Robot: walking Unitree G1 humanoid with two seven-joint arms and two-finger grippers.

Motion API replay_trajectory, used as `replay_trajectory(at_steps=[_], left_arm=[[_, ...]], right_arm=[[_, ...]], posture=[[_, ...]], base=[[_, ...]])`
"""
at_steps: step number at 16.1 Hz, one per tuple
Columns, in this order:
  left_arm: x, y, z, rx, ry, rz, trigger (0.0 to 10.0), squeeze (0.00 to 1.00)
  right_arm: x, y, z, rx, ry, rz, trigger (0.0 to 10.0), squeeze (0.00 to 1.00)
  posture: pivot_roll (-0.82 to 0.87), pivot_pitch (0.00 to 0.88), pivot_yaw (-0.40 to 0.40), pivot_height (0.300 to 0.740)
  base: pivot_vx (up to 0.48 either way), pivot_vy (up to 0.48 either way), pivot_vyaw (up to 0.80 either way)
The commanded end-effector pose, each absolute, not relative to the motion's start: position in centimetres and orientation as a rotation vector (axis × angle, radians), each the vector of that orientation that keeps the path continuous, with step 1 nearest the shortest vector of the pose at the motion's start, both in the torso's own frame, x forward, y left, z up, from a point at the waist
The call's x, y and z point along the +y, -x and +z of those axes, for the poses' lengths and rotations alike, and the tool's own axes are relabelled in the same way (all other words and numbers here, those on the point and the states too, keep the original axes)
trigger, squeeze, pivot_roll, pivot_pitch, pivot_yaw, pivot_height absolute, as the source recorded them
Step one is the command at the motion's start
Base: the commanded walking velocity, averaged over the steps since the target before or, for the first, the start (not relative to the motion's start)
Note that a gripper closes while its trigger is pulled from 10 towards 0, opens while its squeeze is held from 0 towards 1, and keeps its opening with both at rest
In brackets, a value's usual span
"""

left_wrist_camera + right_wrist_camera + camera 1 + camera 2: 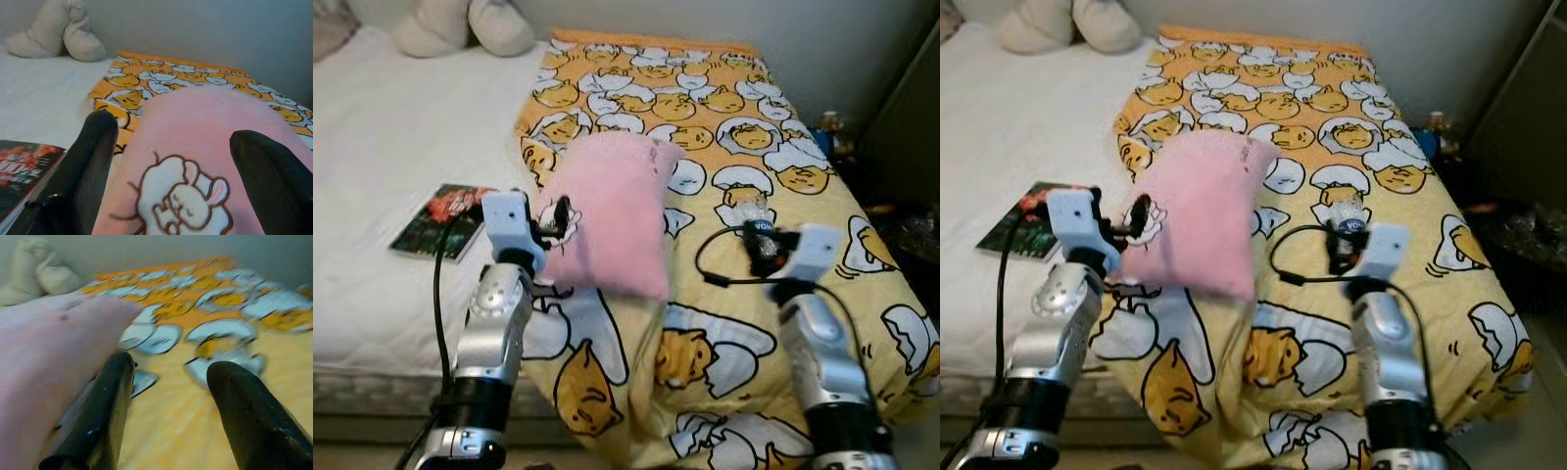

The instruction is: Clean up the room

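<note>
A pink pillow (612,211) with a white rabbit patch (183,203) lies flat on the yellow egg-print blanket (705,117) on the bed. My left gripper (560,220) hovers open over the pillow's near left edge, one black finger (85,161) on each side of the rabbit patch. To the right of the pillow, my right gripper (761,253) hovers low over the blanket, open with nothing between its fingers (110,401). A crumpled clear plastic bottle (750,209) with a blue label lies just beyond the right gripper.
A dark magazine (440,220) lies on the white sheet (391,127) left of my left arm. Cream plush cushions (460,24) sit at the bed's head. Small bottles (830,127) and dark furniture (911,108) stand to the right of the bed.
</note>
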State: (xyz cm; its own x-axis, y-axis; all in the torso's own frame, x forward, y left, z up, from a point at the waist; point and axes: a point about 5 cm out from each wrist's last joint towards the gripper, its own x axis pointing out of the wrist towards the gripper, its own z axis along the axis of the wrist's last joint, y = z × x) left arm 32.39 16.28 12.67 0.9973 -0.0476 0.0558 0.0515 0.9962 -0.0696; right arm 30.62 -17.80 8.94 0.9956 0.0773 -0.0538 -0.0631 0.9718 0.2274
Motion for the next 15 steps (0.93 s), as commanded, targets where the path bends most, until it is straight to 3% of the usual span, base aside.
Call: replay_trajectory(at_steps=[1, 2, 10, 11, 12, 15], left_arm=[[17.1, -32.5, 12.6, -0.045, 0.061, -0.031, 10.0, 0.00], [17.2, -32.5, 12.7, -0.053, 0.064, -0.027, 10.0, 1.00], [17.0, -33.1, 12.8, -0.033, 0.047, -0.064, 10.0, 1.00], [16.9, -33.1, 12.7, -0.029, 0.025, -0.069, 10.0, 0.00], [16.7, -33.0, 12.7, -0.029, 0.046, -0.080, 10.0, 0.00], [16.1, -32.9, 12.6, -0.033, 0.087, -0.100, 10.0, 0.00]], right_arm=[[-17.5, -31.1, 10.1, 0.032, -0.253, 0.097, 10.0, 0.00], [-17.7, -31.2, 10.3, 0.025, -0.246, 0.093, 10.0, 1.00], [-17.8, -31.4, 10.6, 0.034, -0.164, 0.095, 10.0, 1.00], [-17.6, -31.5, 11.0, 0.011, -0.118, 0.107, 10.0, 0.26], [-17.5, -31.6, 11.1, 0.006, -0.113, 0.113, 10.0, 0.00], [-17.4, -31.9, 11.2, -0.004, -0.107, 0.104, 10.0, 0.00]], posture=[[-0.01, 0.000, -0.022, 0.740], [-0.01, 0.000, -0.022, 0.740], [-0.02, 0.000, -0.023, 0.740], [-0.02, 0.000, -0.022, 0.740], [-0.02, 0.000, -0.019, 0.740], [-0.03, 0.000, -0.015, 0.740]], base=[[0.000, 0.000, 0.00], [0.000, 0.000, 0.00], [0.000, 0.000, 0.00], [0.000, 0.000, 0.00], [0.000, 0.000, 0.00], [0.000, 0.480, 0.00]])
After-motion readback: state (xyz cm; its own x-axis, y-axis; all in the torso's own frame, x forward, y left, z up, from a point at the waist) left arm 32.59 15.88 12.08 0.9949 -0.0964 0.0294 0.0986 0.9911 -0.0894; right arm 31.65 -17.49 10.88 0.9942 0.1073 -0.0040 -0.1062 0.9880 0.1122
